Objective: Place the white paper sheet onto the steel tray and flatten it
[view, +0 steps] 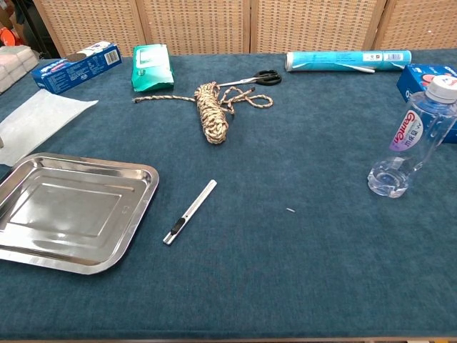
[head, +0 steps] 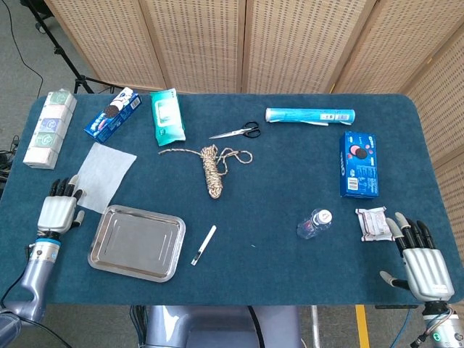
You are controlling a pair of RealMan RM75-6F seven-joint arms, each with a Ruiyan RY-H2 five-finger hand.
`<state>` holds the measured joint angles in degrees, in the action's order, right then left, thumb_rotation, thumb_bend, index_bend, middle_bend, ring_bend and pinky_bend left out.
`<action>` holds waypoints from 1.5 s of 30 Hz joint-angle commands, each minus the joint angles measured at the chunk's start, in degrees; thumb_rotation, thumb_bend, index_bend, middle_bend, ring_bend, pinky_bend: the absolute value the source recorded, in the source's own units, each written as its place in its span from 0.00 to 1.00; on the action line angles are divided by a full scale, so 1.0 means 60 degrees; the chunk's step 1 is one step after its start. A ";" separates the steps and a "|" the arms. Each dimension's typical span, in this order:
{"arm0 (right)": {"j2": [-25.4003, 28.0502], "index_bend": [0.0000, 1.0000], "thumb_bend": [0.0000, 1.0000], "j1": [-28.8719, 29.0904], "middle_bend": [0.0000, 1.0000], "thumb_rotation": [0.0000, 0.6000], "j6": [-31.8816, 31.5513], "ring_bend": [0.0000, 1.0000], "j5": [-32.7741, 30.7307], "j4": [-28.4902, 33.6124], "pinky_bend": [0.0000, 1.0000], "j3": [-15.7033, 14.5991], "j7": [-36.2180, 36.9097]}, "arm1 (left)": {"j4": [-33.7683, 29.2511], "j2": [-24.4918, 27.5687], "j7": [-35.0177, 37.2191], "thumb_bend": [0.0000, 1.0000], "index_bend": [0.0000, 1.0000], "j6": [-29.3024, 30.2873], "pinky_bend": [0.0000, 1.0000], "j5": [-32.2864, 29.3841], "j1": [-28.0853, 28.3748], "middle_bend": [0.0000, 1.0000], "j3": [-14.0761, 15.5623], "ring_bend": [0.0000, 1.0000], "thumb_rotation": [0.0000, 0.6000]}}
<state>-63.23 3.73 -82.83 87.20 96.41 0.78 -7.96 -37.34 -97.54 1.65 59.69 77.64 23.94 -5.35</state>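
Observation:
The white paper sheet (head: 104, 174) (view: 37, 122) lies flat on the blue cloth at the left, just beyond the steel tray (head: 136, 243) (view: 71, 211), which is bare inside. My left hand (head: 59, 206) rests on the table at the left edge, open, its fingertips close to the sheet's near left corner. My right hand (head: 421, 259) is held open above the table at the front right corner, far from both. Neither hand holds anything, and the chest view shows neither hand.
A utility knife (head: 204, 245) lies right of the tray. A rope coil (head: 211, 169), scissors (head: 236, 132), a wipes pack (head: 167, 116), cookie boxes (head: 112, 114) (head: 359, 164), a teal tube (head: 310, 115), a water bottle (head: 315, 223), a small packet (head: 372, 221) and a white box (head: 50, 128) are spread around.

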 commanded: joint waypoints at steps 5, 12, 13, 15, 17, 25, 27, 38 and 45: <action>-0.0001 0.00 0.00 0.0004 0.00 1.00 0.0016 0.00 0.0001 0.0002 0.00 -0.0002 -0.0006 | 0.0532 -0.0351 0.0304 0.42 0.39 -0.0013 0.00 -0.0047 0.0106 0.00 -0.0126 0.00 1.00; -0.0015 0.00 0.00 0.0010 0.00 1.00 0.0038 0.00 -0.0007 0.0003 0.00 -0.0002 -0.0043 | 0.0749 -0.0525 0.0635 0.43 0.52 0.0334 0.00 0.0032 0.0156 0.00 -0.0223 0.00 1.00; -0.0015 0.00 0.00 0.0011 0.00 1.00 0.0039 0.00 -0.0006 0.0008 0.00 -0.0001 -0.0048 | 0.0728 -0.0517 0.0660 0.43 0.53 0.0387 0.00 0.0045 0.0168 0.00 -0.0239 0.00 1.00; -0.0016 0.00 0.00 0.0009 0.00 1.00 0.0036 0.00 -0.0005 0.0012 0.00 -0.0001 -0.0054 | 0.0643 -0.0487 0.0631 0.43 0.61 0.0599 0.00 0.0084 0.0190 0.00 -0.0287 0.00 1.00; -0.0014 0.00 0.00 0.0007 0.00 1.00 0.0034 0.00 -0.0010 0.0013 0.00 0.0001 -0.0043 | 0.0511 -0.0434 0.0561 0.43 0.69 0.0742 0.00 0.0099 0.0201 0.00 -0.0325 0.00 1.00; 0.0006 0.00 0.00 -0.0008 0.00 1.00 -0.0001 0.00 0.0004 0.0021 0.00 0.0005 -0.0002 | -0.0093 -0.0129 0.0319 0.43 0.83 0.1091 0.00 0.0117 0.0223 0.00 -0.0446 0.00 1.00; 0.0013 0.00 0.00 -0.0004 0.00 1.00 0.0012 0.00 -0.0001 0.0019 0.00 0.0006 0.0012 | -0.0569 0.0148 0.0216 0.44 0.84 0.1457 0.00 0.0168 0.0329 0.00 -0.0623 0.00 1.00; 0.0004 0.00 0.00 -0.0001 0.00 1.00 0.0026 0.00 0.0025 0.0035 0.00 -0.0009 -0.0022 | -0.4283 0.1892 -0.0844 0.43 0.85 0.2312 0.00 0.0382 0.0619 0.00 -0.1151 0.00 1.00; 0.0014 0.00 0.00 -0.0013 0.00 1.00 0.0007 0.00 0.0039 0.0036 0.00 -0.0016 -0.0006 | -0.6132 0.2584 -0.1370 0.43 0.85 0.2676 0.00 0.0679 0.0554 0.00 -0.1081 0.00 1.00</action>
<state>-63.15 3.65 -82.79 87.44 96.62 0.69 -7.99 -70.66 -84.12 -5.03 74.58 80.75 27.34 -11.88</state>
